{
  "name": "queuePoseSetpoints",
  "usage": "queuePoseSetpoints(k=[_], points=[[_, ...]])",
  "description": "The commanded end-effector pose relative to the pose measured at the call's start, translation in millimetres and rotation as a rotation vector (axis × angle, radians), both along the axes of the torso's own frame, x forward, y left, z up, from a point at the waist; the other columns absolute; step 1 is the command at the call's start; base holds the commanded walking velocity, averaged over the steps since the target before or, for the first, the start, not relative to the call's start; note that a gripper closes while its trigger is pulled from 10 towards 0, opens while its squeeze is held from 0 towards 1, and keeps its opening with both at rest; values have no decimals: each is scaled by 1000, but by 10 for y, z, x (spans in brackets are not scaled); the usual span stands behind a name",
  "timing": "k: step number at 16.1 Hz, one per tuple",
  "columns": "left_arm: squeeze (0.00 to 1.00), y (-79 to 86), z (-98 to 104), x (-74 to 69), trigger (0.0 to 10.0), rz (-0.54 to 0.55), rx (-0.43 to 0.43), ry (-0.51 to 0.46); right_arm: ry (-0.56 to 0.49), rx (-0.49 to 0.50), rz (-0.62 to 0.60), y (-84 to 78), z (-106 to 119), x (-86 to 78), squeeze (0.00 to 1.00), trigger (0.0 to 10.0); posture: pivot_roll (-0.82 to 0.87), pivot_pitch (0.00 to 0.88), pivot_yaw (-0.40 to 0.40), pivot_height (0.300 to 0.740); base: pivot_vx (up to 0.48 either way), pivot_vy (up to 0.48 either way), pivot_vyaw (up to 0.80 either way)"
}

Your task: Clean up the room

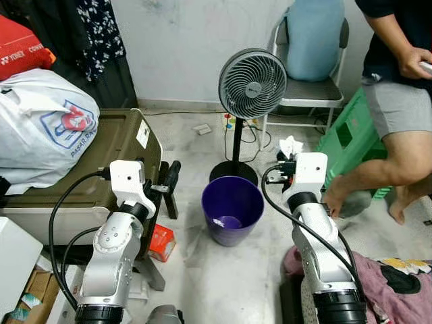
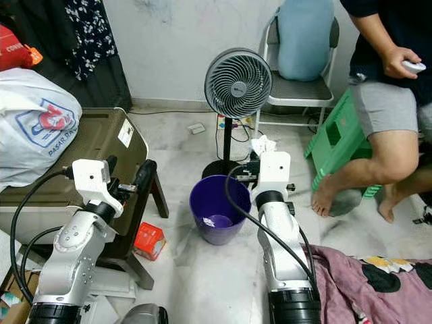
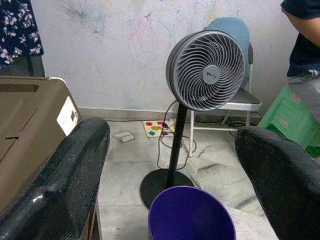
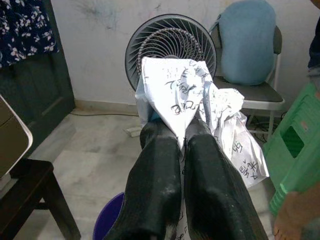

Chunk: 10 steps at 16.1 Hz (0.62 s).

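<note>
Even, soft indoor light — all 4 views sharp, shadows faint, no glare.

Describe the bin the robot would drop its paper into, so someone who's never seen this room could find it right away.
Start at the standing fan by the far wall. On the floor just in front of its round black base sits the purple bin, open-topped, between the robot's two arms. The right end effector, shut on crumpled printed paper, is near its rim. It is the only purple, round container; the nearby green stool is boxy.
</note>
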<state>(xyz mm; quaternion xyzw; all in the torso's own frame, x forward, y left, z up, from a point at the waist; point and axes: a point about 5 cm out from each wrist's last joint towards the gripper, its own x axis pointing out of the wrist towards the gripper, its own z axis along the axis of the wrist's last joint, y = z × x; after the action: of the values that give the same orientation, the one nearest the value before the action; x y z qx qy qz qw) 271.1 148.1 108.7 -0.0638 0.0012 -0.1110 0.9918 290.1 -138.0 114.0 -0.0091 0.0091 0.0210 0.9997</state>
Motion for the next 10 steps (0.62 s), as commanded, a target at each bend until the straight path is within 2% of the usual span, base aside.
queuePoseSetpoints(k=[1, 4, 10], points=[[0, 8, 14, -4, 10000, 4, 14, 2, -25, -3, 10, 17, 78, 10, 0, 10000, 99, 23, 11, 740, 0, 0, 0], [0, 7, 13, -4, 10000, -1, 15, 4, -47, -3, 53, 76, 106, -1, 0, 10000, 99, 24, 14, 740, 274, 0, 0], [0, 7, 16, 2, 10000, 0, 16, 3, -45, -3, 61, 92, 107, 6, 0, 10000, 102, 25, 12, 740, 341, 0, 625]])
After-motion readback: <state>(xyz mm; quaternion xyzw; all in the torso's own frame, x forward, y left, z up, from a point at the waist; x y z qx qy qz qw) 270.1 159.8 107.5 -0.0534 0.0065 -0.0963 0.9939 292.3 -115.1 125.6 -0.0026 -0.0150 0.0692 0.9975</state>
